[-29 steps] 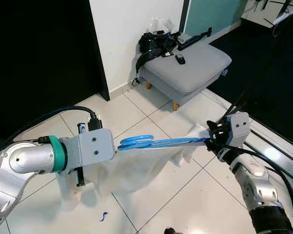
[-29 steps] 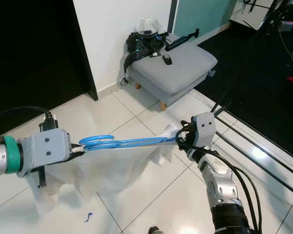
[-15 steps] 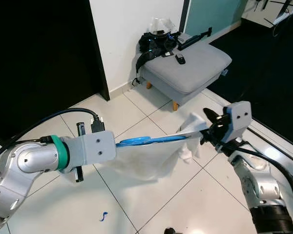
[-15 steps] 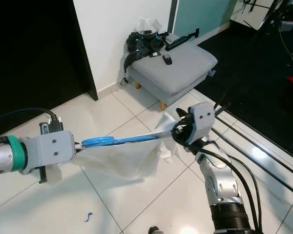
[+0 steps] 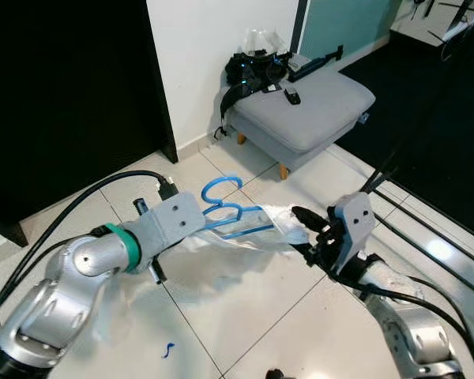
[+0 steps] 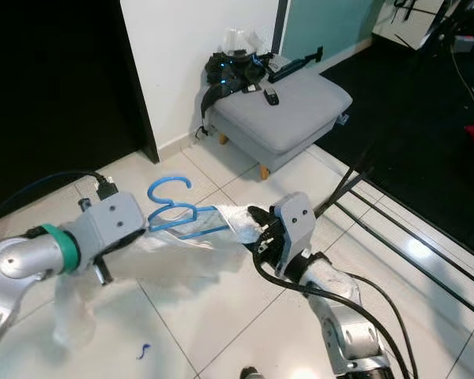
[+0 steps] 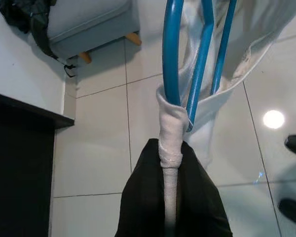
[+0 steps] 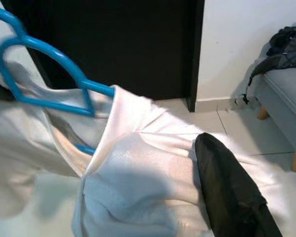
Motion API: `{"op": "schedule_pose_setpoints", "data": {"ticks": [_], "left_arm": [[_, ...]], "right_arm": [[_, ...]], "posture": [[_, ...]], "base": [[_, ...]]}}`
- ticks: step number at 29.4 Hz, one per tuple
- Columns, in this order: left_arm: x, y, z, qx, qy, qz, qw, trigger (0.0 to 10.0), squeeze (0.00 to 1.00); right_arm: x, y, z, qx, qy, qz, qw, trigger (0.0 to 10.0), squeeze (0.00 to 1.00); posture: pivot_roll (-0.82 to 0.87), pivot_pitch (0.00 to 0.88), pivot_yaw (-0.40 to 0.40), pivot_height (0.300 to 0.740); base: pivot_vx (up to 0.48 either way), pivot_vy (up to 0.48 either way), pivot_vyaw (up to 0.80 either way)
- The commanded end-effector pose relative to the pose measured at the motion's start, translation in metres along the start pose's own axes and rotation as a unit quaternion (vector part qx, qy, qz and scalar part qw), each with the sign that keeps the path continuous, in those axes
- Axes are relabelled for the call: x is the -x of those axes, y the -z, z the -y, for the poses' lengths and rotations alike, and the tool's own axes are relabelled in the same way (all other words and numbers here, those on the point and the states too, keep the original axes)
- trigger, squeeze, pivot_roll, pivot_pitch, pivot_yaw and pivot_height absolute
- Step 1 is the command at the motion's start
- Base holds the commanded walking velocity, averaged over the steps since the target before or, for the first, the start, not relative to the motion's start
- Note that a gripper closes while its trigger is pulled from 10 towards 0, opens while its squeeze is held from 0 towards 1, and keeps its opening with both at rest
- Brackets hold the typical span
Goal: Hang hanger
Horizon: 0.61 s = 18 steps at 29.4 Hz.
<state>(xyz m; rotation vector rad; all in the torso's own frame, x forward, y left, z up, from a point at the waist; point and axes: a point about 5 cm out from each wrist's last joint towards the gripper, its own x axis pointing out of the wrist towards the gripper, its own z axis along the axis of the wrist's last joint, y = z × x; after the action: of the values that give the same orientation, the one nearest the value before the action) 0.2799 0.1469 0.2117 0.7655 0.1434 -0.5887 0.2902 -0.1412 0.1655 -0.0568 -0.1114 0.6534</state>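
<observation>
While the blue hanger [image 5: 227, 212] hangs in mid-air above the tiled floor [image 5: 245, 316], the left gripper [image 7: 171, 163] has its fingers pinched tight on a twisted end of the white garment [image 5: 221, 253] at the hanger's end. Right gripper [image 5: 306, 234] is at the garment's right end, fingers spread open. Far behind sits a grey footstool [image 5: 316, 106].

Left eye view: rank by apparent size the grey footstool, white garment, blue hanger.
1. White fabric garment and grey cushioned footstool: look alike; the garment is nearer the camera, so unsure.
2. Blue plastic hanger: smallest.
</observation>
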Motion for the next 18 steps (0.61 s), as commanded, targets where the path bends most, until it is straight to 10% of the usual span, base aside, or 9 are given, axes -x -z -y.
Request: {"op": "schedule_pose_setpoints", "data": {"ticks": [1, 13, 18], "left_arm": [[0.000, -0.002, -0.001, 0.001, -0.016, -0.001, 1.000, 10.0, 0.00], [-0.003, -0.040, 0.012, 0.046, 0.006, 0.100, 0.994, 10.0, 0.00], [-0.002, -0.054, 0.017, 0.044, 0.025, 0.141, 0.989, 10.0, 0.00]], "right_arm": [[-0.001, 0.000, -0.009, -0.011, -0.015, -0.002, 1.000, 10.0, 0.00], [-0.032, -0.004, -0.033, -0.095, -0.036, 0.044, 0.994, 10.0, 0.00], [-0.041, 0.004, -0.036, -0.048, -0.047, 0.010, 0.998, 10.0, 0.00]], "posture": [[-0.07, 0.128, 0.083, 0.740], [-0.06, 0.123, 0.083, 0.740], [-0.06, 0.124, 0.084, 0.740]], "base": [[0.000, 0.000, 0.00], [0.000, 0.000, 0.00], [0.000, 0.000, 0.00]]}}
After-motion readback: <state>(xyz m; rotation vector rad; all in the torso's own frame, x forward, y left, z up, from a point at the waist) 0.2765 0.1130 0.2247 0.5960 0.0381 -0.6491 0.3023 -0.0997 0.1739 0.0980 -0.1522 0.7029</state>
